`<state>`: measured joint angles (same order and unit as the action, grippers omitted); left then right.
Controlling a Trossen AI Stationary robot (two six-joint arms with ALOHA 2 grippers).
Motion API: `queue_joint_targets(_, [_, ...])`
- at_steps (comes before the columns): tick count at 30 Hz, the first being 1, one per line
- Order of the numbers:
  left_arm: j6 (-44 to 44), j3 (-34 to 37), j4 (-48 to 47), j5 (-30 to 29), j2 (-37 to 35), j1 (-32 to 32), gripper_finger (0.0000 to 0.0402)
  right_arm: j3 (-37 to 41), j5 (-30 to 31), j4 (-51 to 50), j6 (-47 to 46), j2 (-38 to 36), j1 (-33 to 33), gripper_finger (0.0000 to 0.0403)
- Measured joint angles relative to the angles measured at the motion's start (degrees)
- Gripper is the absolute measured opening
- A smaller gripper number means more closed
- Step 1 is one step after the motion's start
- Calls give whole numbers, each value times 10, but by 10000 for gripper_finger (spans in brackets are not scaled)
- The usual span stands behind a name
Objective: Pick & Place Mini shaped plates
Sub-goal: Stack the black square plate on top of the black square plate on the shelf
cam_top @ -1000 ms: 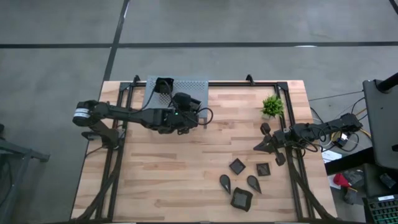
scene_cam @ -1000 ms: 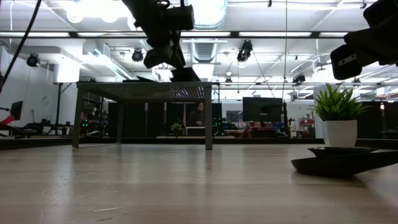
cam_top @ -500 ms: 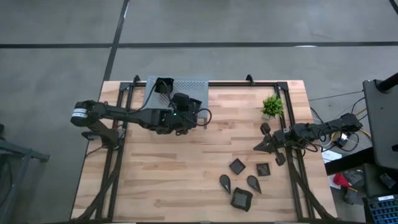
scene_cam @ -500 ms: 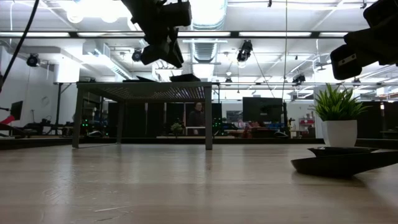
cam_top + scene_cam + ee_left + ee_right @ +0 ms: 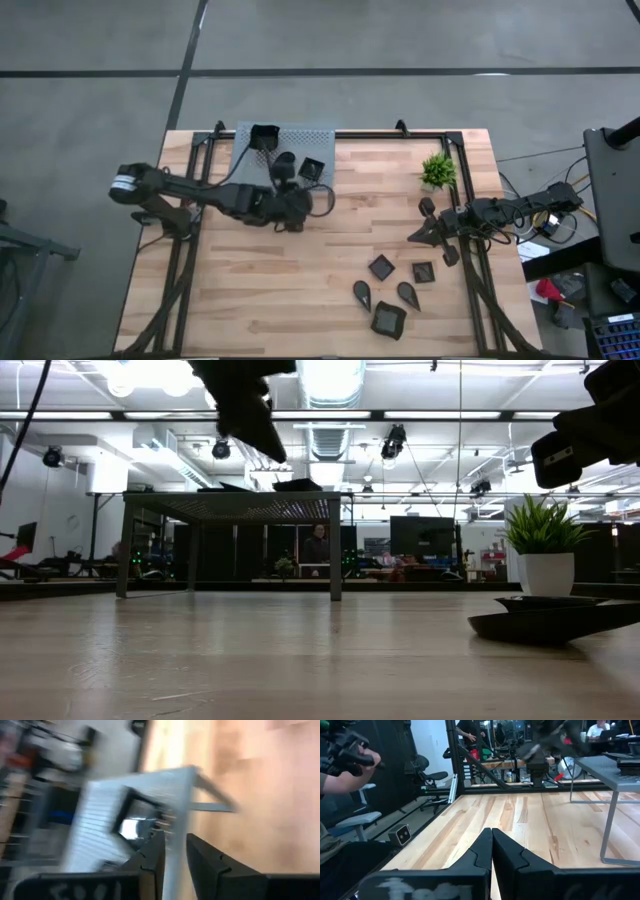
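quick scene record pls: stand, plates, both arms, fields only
stand: grey perforated stand at the table's far edge
on stand: two black plates
on table: five black plates near the right front
plant: small green plant, far right
left gripper: empty, fingers slightly apart, beside the stand
right gripper: shut, empty, at the right edge

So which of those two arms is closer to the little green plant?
The right. Its end effector sits near the table's right edge, just in front of the plant. The left end effector is well off to the plant's left, beside the grey stand.
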<state>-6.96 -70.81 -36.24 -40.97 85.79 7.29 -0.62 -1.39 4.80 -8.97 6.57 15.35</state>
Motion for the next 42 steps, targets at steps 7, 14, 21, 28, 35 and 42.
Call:
queue_joint_targets(7, [100, 60, 1, 111, -44, 57, 7, 0, 0, 0, 0, 0, 0, 8])
queue_joint_targets(14, [114, 240, 285, 161, -148, 128, 1, 0, 0, 0, 0, 0, 0, 8])
queue_joint_targets(21, [112, 392, 428, 219, -279, 147, 0, 0, 0, 0, 0, 0, 0, 8])
queue_joint_targets(28, [112, 524, 553, 275, -422, 146, 0, 0, 0, 0, 0, 0, 0, 8])
queue_joint_targets(35, [123, 627, 627, 311, -529, 146, 0, 0, 0, 0, 0, 0, 0, 8])
queue_joint_targets(42, [115, 671, 621, 320, -624, 146, 0, 0, 0, 0, 0, 0, 0, 8])
